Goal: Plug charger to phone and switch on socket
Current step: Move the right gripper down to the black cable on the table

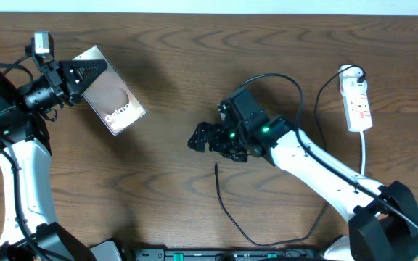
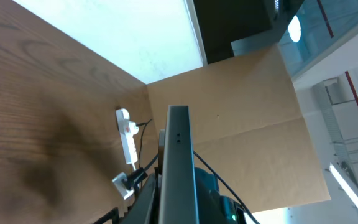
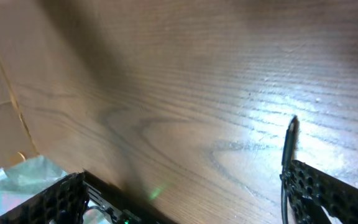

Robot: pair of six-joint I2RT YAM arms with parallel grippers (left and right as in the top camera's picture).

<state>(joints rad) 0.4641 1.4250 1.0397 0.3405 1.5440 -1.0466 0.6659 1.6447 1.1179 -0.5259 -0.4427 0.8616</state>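
Observation:
My left gripper (image 1: 77,76) is shut on the phone (image 1: 112,91), gripping its far-left end and holding it tilted over the table, its "Galaxy" screen facing up. In the left wrist view the phone (image 2: 179,163) shows edge-on between the fingers. My right gripper (image 1: 200,138) is open and empty at the table's middle. The charger's plug tip (image 1: 216,167) lies on the table just in front of it, and its thin black cable runs down and loops to the right. In the right wrist view the tip (image 3: 289,138) lies beside the right finger of the open jaws (image 3: 185,183). The white socket strip (image 1: 358,100) lies at the far right.
The socket strip also shows far off in the left wrist view (image 2: 127,134), with a white plug in its end. A brown cardboard wall (image 2: 241,118) stands beyond the table. Thick black arm cables (image 1: 285,81) loop above my right arm.

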